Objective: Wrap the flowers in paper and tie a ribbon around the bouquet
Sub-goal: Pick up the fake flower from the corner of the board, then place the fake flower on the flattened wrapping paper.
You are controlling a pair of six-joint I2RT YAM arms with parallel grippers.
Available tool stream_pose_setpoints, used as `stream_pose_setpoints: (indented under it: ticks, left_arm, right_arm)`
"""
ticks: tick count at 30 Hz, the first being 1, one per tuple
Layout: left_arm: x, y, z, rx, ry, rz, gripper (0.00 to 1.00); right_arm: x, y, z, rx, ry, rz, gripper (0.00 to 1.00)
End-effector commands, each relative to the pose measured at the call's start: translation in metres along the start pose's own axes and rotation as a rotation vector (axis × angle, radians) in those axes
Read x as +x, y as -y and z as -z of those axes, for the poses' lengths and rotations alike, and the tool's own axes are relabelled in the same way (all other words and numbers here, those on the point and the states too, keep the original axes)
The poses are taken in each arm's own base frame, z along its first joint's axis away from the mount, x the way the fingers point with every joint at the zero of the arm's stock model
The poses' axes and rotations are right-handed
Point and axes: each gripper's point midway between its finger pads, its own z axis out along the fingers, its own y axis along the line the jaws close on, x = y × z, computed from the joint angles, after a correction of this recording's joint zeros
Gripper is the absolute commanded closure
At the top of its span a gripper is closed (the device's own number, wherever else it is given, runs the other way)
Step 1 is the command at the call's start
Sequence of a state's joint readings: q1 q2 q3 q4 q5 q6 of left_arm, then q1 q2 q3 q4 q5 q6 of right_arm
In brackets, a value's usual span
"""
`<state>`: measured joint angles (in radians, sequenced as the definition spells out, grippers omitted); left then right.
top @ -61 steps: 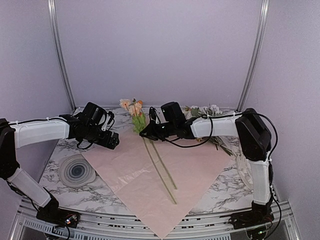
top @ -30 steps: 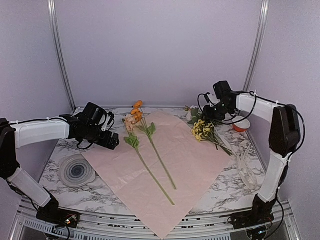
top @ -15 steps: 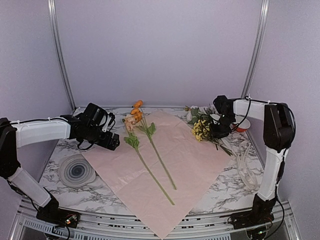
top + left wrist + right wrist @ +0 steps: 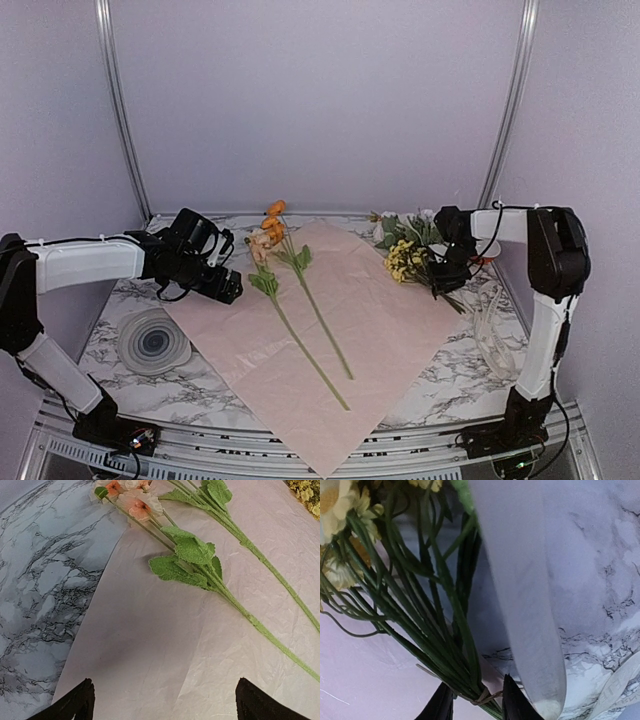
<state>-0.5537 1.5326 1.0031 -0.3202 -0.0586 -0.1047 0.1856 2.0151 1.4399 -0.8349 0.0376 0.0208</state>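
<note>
Two long-stemmed flowers (image 4: 300, 300) with orange and peach blossoms lie across the pink paper (image 4: 380, 320); the left wrist view shows their leaves (image 4: 190, 560). A tied bunch of yellow and whitish flowers (image 4: 403, 260) lies at the paper's right edge. My right gripper (image 4: 445, 275) is down on that bunch. In the right wrist view its fingers (image 4: 477, 690) stand on both sides of the green stems (image 4: 445, 645) at the tie. My left gripper (image 4: 228, 290) hangs open over the paper's left edge, and nothing lies between its fingers (image 4: 164, 682). The cream ribbon (image 4: 487, 325) lies loose on the right.
A round grey ringed disc (image 4: 153, 342) lies on the marble table (image 4: 110, 300) at the near left. A small red-and-white bowl (image 4: 482, 256) sits behind my right arm. A broad pale blurred band (image 4: 520, 605) crosses the right wrist view. The enclosure's walls stand close all round.
My right arm has swung from the middle of the paper to the back right, then come down onto the yellow bunch's stems with its jaws narrowing. The left arm has barely moved.
</note>
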Motion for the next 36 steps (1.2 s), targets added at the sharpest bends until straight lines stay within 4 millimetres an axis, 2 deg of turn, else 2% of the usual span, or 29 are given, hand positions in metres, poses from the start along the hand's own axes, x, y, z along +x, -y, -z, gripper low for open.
stream_pose_setpoints:
  ticks: [1,4,7,11,16,21,23,26,29,32,34,36]
  left_arm:
    - [-0.003,0.005,0.002,0.017,-0.01,-0.014,0.01]
    - [-0.004,0.005,0.002,0.019,-0.009,-0.014,0.01]
    - [-0.004,0.006,0.002,0.019,-0.008,-0.013,0.01]
    - [-0.004,0.005,0.003,0.018,-0.008,-0.012,0.01]
    - [-0.004,0.005,0.002,0.017,-0.009,-0.011,0.01]
    - [-0.005,0.006,0.002,0.02,-0.009,-0.008,0.01]
    - [-0.005,0.005,0.001,0.019,-0.01,-0.008,0.01]
    - [-0.005,0.005,0.003,0.014,-0.004,-0.01,0.01]
    - [-0.006,0.004,0.004,0.012,-0.002,-0.011,0.01]
    - [-0.006,0.004,0.004,0.011,0.001,-0.011,0.01]
    - [-0.007,0.003,0.005,0.008,0.004,-0.012,0.01]
    - [-0.007,0.003,0.006,0.006,0.006,-0.012,0.01]
  right_arm:
    - [-0.005,0.006,-0.001,-0.029,0.027,-0.008,0.74]
    - [-0.004,0.002,-0.003,-0.058,0.024,0.0,0.9]
    - [-0.004,-0.002,0.003,-0.081,0.033,0.011,1.0]
    - [-0.003,0.002,0.014,-0.05,0.053,0.02,1.0]
    - [-0.007,0.002,0.042,-0.044,0.115,0.005,1.0]
    - [-0.001,-0.016,0.063,-0.135,0.15,0.001,1.0]
    - [0.002,-0.031,0.076,-0.219,0.181,0.013,1.0]
    - [-0.009,-0.054,0.119,-0.372,0.316,0.044,1.0]
    - [-0.03,-0.063,0.189,-0.443,0.562,0.095,1.0]
    - [-0.04,-0.049,0.265,-0.389,0.879,0.072,1.0]
    - [-0.032,-0.03,0.313,-0.35,1.071,0.012,1.0]
    - [-0.022,-0.021,0.341,-0.375,1.193,-0.021,1.0]
